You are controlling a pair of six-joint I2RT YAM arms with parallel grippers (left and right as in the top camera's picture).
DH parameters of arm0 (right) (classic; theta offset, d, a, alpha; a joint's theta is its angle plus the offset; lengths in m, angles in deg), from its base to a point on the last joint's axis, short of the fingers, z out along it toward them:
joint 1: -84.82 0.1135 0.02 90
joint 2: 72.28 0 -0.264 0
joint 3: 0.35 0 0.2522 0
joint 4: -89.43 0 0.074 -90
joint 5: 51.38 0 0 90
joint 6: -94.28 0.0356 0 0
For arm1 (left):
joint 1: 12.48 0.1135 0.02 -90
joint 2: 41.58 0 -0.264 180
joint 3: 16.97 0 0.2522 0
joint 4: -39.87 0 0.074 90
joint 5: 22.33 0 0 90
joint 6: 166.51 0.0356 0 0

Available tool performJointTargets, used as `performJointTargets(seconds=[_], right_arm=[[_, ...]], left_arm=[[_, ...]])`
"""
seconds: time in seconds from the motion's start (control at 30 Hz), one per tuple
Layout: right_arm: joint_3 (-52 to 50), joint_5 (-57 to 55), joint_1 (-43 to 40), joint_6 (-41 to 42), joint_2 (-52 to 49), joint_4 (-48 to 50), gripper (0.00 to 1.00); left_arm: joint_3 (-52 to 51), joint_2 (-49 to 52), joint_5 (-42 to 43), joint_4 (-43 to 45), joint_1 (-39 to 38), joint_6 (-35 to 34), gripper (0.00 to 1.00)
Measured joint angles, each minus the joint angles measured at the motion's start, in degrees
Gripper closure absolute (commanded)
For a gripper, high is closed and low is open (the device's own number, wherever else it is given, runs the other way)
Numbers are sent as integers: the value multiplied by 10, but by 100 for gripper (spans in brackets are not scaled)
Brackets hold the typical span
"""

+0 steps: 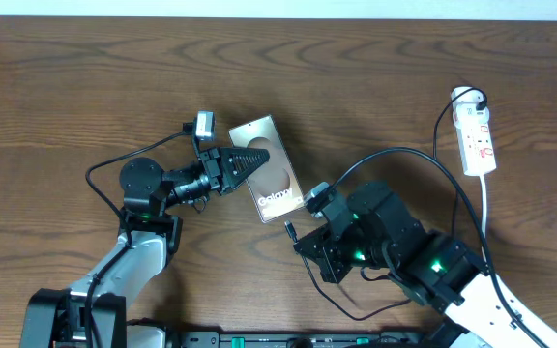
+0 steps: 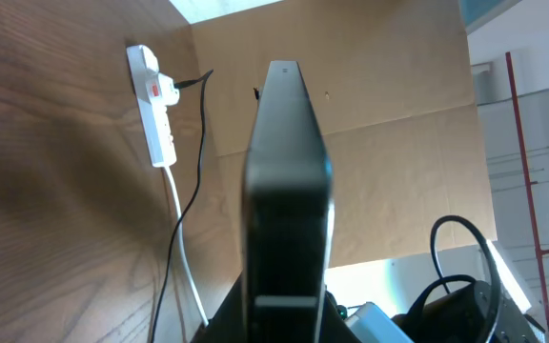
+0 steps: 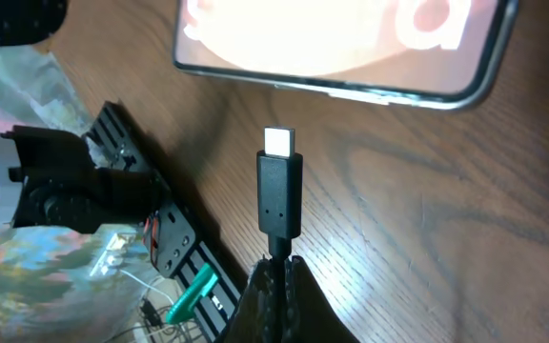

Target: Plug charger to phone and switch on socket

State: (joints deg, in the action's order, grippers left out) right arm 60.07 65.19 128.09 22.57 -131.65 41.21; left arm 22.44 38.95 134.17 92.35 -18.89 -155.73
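The phone is held up above the middle of the table, bronze face up with white "Galaxy" lettering. My left gripper is turned on its side and shut on the phone's upper left part. In the left wrist view the phone shows edge-on as a dark strip between the fingers. My right gripper is shut on the charger cable just behind its black connector. The silvery tip points at the phone's lower edge, a short gap away. The white socket lies at the far right, also seen at the upper left in the left wrist view.
The thin black charger cable loops from my right gripper up to a black plug at the socket's far end. A white cord runs from the socket toward the front edge. A black rail lies along the table's front.
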Motion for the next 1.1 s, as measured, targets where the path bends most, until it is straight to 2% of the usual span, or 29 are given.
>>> performJointTargets(seconds=[0.47, 0.9, 1.1], right_arm=[[0, -24, 0, -1, 12, 9, 99], [0, -47, 2, -6, 5, 11, 99], [0, -61, 36, -5, 0, 11, 99]], left_arm=[[0, 0, 0, -1, 0, 0, 93], [0, 0, 0, -51, 0, 2, 93], [0, 0, -1, -51, 0, 2, 93]])
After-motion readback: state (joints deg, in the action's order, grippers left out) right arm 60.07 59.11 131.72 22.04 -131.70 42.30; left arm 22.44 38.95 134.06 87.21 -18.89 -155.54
